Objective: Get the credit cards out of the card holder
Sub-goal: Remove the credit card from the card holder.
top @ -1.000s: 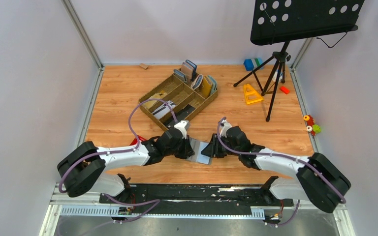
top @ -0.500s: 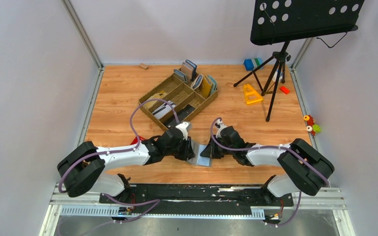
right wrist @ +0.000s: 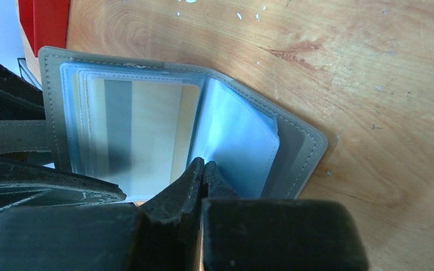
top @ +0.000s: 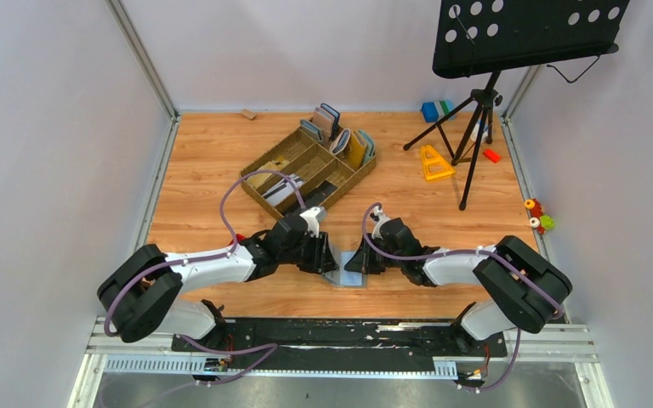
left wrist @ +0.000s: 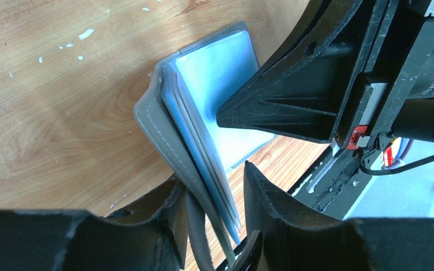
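The grey card holder (top: 344, 274) lies part open on the wooden table between my two grippers. In the left wrist view its grey cover and light blue sleeves (left wrist: 215, 84) rise between the jaws of my left gripper (left wrist: 212, 180), which is open, with a gap on the sleeve side. My right gripper (right wrist: 203, 165) is shut, its tips pushed into the fold between the sleeves. A credit card (right wrist: 141, 130) with grey and cream bands shows through a clear sleeve. From above, the left gripper (top: 327, 255) and right gripper (top: 355, 259) nearly meet over the holder.
A brown compartment tray (top: 306, 170) with upright wallets (top: 340, 136) stands behind the grippers. A music stand tripod (top: 476, 110), a yellow piece (top: 434, 161) and small toys (top: 537, 217) sit at the right. A red object (right wrist: 51, 20) lies beside the holder.
My left jaws have widened around the holder's raised half. My right gripper has shut and pushed down into the holder, its arm folding in closer.
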